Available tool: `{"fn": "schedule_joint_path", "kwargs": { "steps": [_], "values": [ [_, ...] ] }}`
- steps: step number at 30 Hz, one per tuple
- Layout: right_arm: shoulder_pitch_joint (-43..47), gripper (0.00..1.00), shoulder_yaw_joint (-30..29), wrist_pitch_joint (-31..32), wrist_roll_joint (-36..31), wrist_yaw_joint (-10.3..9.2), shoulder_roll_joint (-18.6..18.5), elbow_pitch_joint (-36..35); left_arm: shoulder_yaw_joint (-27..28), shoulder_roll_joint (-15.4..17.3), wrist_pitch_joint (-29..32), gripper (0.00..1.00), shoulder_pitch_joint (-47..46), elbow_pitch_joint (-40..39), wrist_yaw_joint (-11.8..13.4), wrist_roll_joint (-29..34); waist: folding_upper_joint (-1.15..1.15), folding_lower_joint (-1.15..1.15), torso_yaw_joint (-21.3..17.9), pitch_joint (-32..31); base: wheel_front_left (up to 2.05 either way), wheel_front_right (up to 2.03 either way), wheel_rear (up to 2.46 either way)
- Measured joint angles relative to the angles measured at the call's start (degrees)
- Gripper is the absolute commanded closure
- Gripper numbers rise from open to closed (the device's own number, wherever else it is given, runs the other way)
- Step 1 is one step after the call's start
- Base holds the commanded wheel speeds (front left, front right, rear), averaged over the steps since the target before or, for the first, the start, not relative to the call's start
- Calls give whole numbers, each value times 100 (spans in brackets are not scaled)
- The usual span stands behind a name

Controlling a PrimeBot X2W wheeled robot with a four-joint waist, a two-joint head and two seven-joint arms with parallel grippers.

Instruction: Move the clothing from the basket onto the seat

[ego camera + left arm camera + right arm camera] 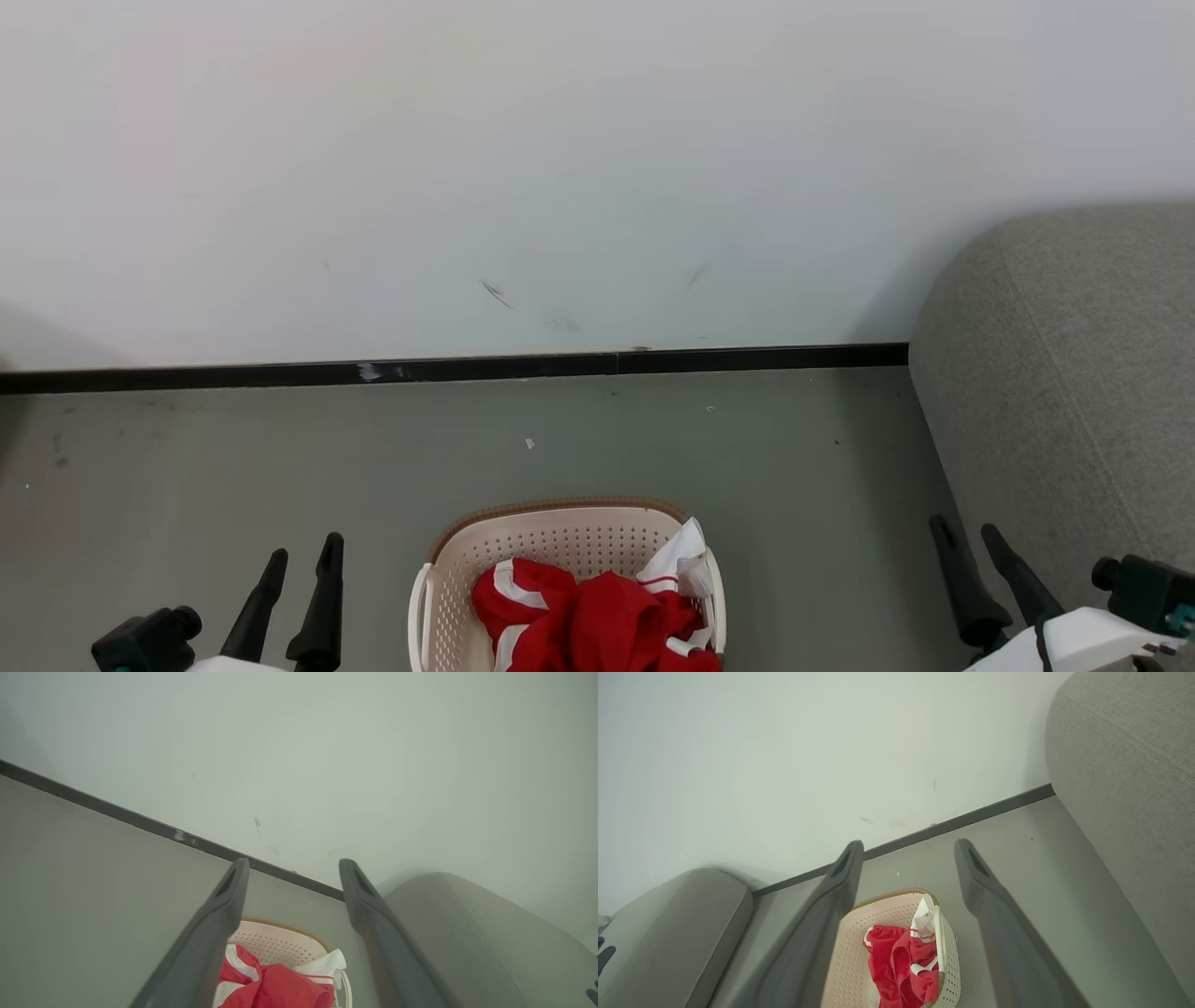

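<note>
The grey-green floor (233, 457) runs to a black skirting strip (467, 370) under the wall (597, 140). The basket (560, 511) stands on it, the seat (1074, 392) well apart on the right, a small white scrap (529, 444) nearer the wall.

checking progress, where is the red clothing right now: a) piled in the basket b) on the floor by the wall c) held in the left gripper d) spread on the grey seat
a: the clothing sits bunched inside the basket, a white part draped over its rim.
</note>
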Motion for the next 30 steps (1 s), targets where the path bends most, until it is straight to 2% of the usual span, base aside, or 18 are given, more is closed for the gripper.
{"fn": "schedule_joint_path", "kwargs": {
  "steps": [7, 30],
  "values": [
    [13, 0, 5, -134, -697, 1, 35, -81, -59, 2, -147, 0, 51, -89, 18, 567, 0, -8, 7, 21, 0, 0, 0],
    [57, 0, 57, -570, -2881, 3, 102, -302, -232, -18, -628, 0, 145, -335, 13, 2388, 0, -12, 10, 96, 0, 0, 0]
  ]
}}
